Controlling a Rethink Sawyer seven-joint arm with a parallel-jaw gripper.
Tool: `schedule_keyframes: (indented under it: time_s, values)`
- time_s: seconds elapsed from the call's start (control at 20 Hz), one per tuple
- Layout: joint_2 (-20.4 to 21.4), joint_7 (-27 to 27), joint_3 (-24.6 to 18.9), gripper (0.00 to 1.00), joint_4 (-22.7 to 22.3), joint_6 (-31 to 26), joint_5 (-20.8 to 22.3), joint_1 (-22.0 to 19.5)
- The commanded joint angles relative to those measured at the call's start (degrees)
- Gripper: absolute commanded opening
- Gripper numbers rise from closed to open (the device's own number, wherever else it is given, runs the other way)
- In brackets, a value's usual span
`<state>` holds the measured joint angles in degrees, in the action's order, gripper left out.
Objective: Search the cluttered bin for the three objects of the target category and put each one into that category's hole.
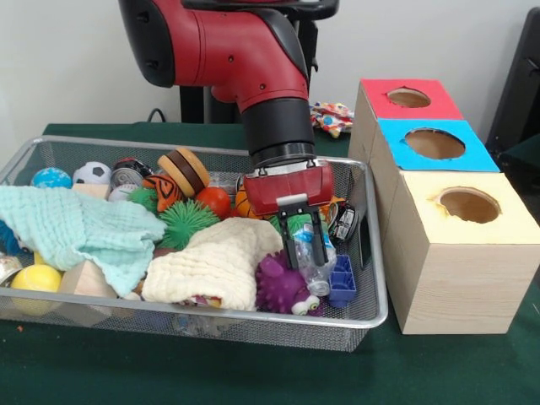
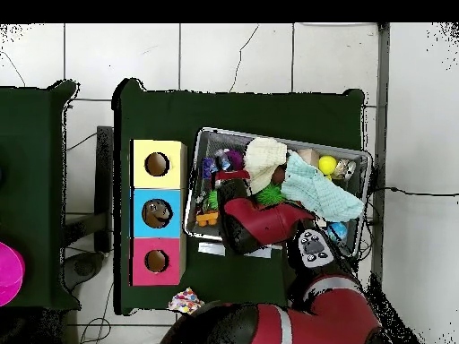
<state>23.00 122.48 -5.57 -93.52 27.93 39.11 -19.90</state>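
My gripper (image 1: pixel 305 240) hangs low over the lower right part of the wire bin (image 1: pixel 375 295), fingers apart and pointing down, holding nothing. Directly beneath them lies a clear plastic bottle (image 1: pixel 310 268), which I judge to be the thing to take; I cannot tell the target category. Its long axis runs from upper left to lower right in the front view, blue end uppermost. It sits between the purple spiky toy (image 1: pixel 281 287) and the blue block (image 1: pixel 342 281). The three holed boxes (image 1: pixel 439 211) stand at frame right.

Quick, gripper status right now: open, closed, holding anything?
Gripper: fingers open, lowered around a clear plastic bottle in the wire bin, not closed on it.
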Motion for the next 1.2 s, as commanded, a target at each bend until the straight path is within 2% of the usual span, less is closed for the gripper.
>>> schedule_keyframes:
  time_s: [0.05,0.5,0.7,0.8,1.1,1.2]
  values:
    - [-1.5,4.7,-4.3,0.00,2.0,-8.0,2.1,-0.9]
    - [-0.3,3.9,-4.7,0.00,2.1,-9.2,3.3,-1.5]
    - [1.1,3.4,-5.0,0.00,1.8,-11.9,2.6,-1.4]
    - [1.8,3.2,-7.0,0.00,1.7,-14.1,3.2,-2.2]
    - [1.8,2.9,-5.2,0.00,2.1,-12.6,2.5,-0.9]
    - [2.2,2.8,-6.5,0.00,2.2,-14.1,2.7,-1.6]
